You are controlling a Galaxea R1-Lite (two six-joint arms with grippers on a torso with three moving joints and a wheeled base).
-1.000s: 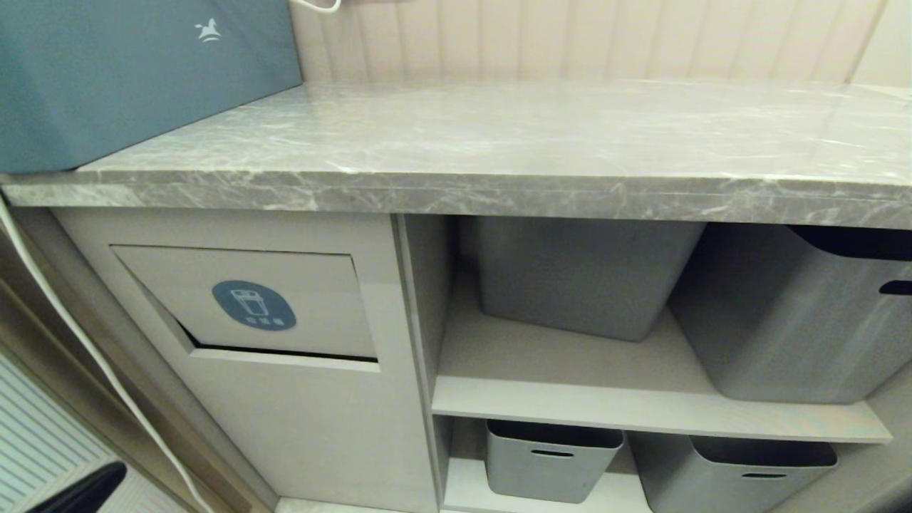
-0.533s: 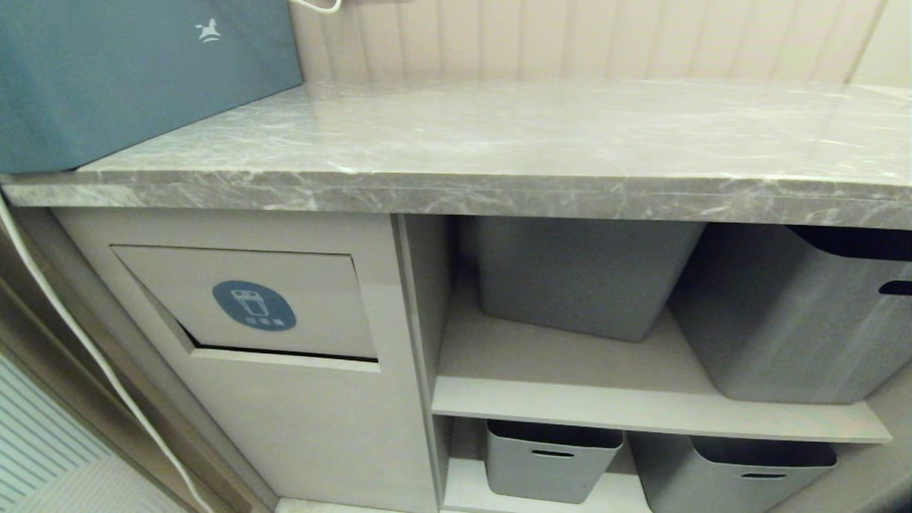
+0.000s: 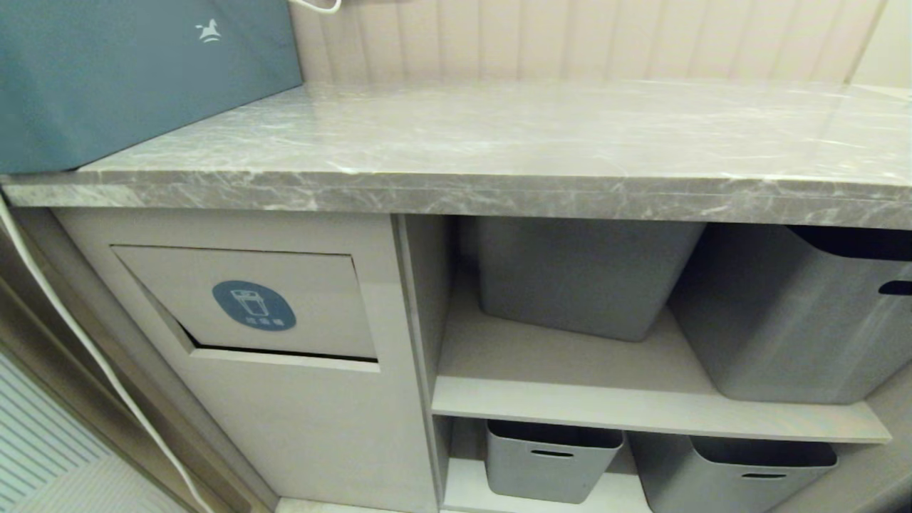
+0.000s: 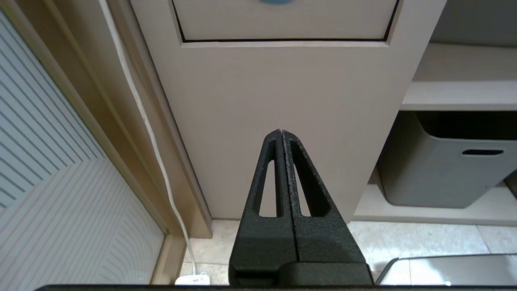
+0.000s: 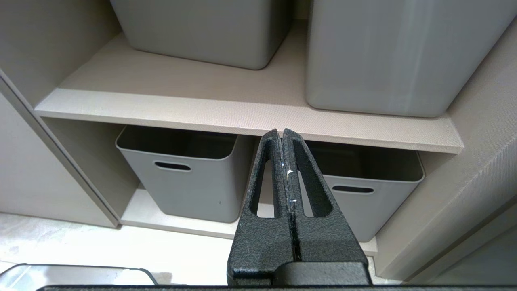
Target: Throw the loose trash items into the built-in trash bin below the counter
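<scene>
At the left, the bin (image 3: 246, 303) sits under the desk (image 3: 499, 135), its flap nearly flush with only a dark slit along the lower edge. No scraps show on the desk or the floor; they look to be inside already. The left gripper (image 4: 281, 135) hangs low before the cabinet front, fingers pressed together and empty. The right gripper (image 5: 282, 135), likewise closed and empty, faces the tubs (image 5: 177, 178). The job looks finished: best keep both arms tucked low, clear of flap and shelves.
</scene>
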